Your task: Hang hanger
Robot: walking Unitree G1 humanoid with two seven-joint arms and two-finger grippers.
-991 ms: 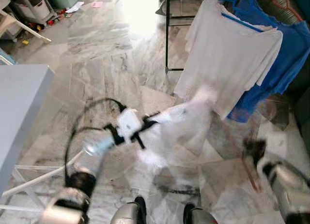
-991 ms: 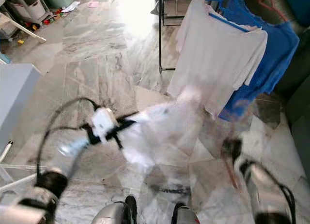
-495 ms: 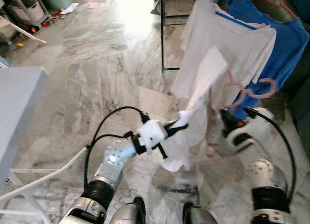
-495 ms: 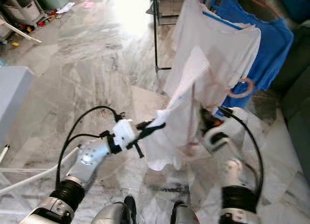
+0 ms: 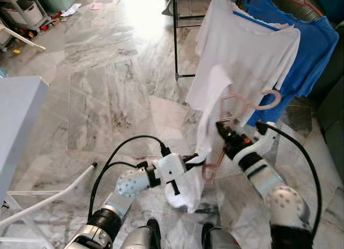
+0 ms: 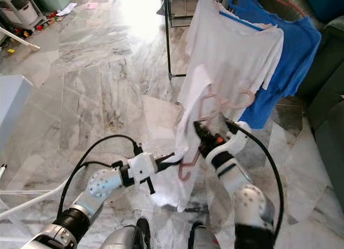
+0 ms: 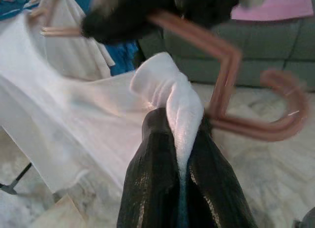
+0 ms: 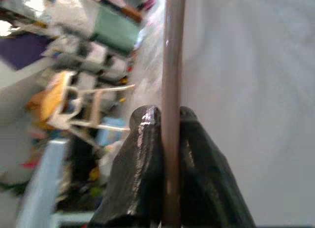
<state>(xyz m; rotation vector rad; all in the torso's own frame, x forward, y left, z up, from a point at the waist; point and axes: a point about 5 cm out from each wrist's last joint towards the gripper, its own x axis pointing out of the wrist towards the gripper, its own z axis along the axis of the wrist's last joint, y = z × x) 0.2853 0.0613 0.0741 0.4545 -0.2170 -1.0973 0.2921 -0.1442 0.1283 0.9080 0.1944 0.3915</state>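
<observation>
While the right claw (image 5: 224, 135) is pinching the pink hanger (image 5: 252, 105), the left claw (image 5: 200, 159) is gripping the white shirt (image 5: 207, 112), seemingly draped on it

- One pink hanger (image 5: 244, 106) was carried, with one white garment (image 5: 207, 125) draped from it.
- Two shirts hung on the one black rack (image 5: 176, 39): one white shirt (image 5: 242, 50) and one blue shirt (image 5: 312, 50).
- Two grippers were counted: the left gripper (image 5: 200, 159) and the right gripper (image 5: 221, 129).
- One grey table (image 5: 16, 114) stood at the left.
</observation>
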